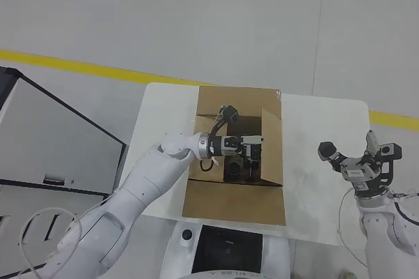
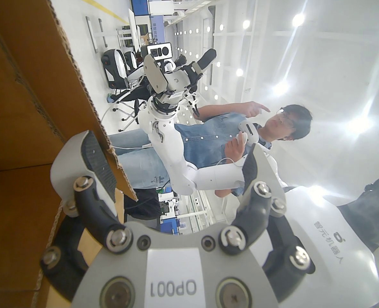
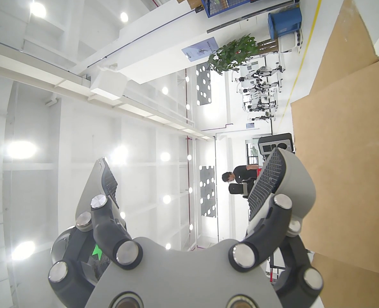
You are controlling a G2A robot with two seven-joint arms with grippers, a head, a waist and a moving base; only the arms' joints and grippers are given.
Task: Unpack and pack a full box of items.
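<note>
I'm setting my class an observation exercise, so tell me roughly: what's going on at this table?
A two-armed robot stands at an open cardboard box on a white table. Its left gripper is at the box's opening, jaws open, holding nothing. The right gripper is off to the side of the box, above the table, jaws open and empty too.

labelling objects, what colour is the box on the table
Plain brown cardboard box, clearest in the top view.

The box (image 1: 234, 202) sits in the middle of the table (image 1: 311, 125). The left gripper (image 1: 232, 139) is inside it, while the right gripper (image 1: 348, 150) hangs above the table at the box's 3 o'clock, well apart.
</note>
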